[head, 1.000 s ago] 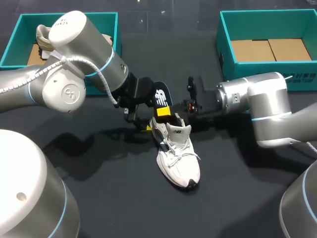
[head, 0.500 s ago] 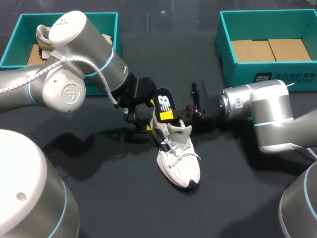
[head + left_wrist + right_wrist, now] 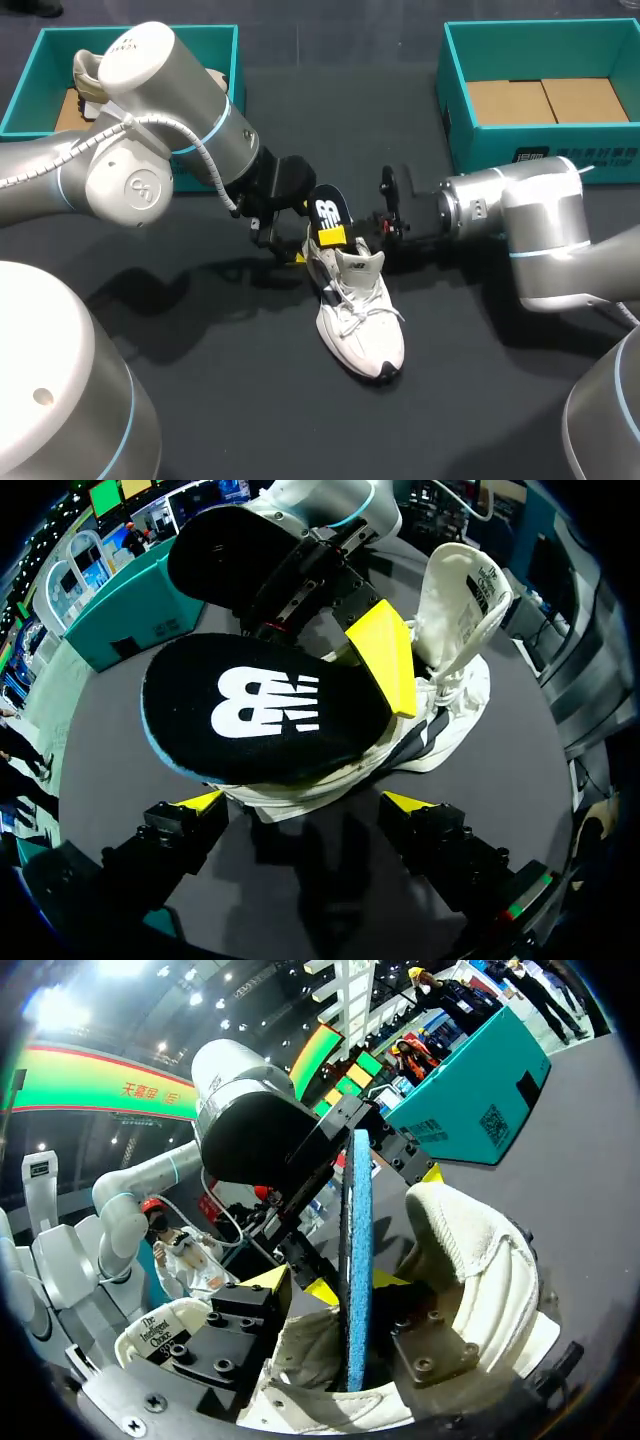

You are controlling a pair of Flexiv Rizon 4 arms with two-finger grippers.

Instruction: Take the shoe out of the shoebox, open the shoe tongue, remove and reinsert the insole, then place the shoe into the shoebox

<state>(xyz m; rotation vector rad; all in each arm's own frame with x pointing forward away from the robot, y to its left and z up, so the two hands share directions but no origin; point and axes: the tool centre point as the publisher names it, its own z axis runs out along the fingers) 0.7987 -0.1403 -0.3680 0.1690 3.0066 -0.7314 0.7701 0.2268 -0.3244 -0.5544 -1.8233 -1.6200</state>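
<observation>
The white shoe lies on the dark tabletop, well apart from the teal shoebox. The insole sticks up out of the shoe's heel end. Only its front part is down inside.

The jaws of your right gripper are open around the insole just above the shoe. The jaws of your left gripper seem to hug the shoe's heel from both sides.

The insole looks thin, light and bendy. It will likely fold if you push it from its far end, so hold it by its flat faces, close to the shoe. The shoe looks light too, and may slide on the tabletop. Its top is soft, so the firm heel is the best place to hold it.

The head view shows you where the shoe lies and where both arms come in. The left wrist view shows the insole's black top and a yellow tip in front of it. Only the right wrist view shows the insole's blue underside, seen edge on, going down into the shoe's mouth.
</observation>
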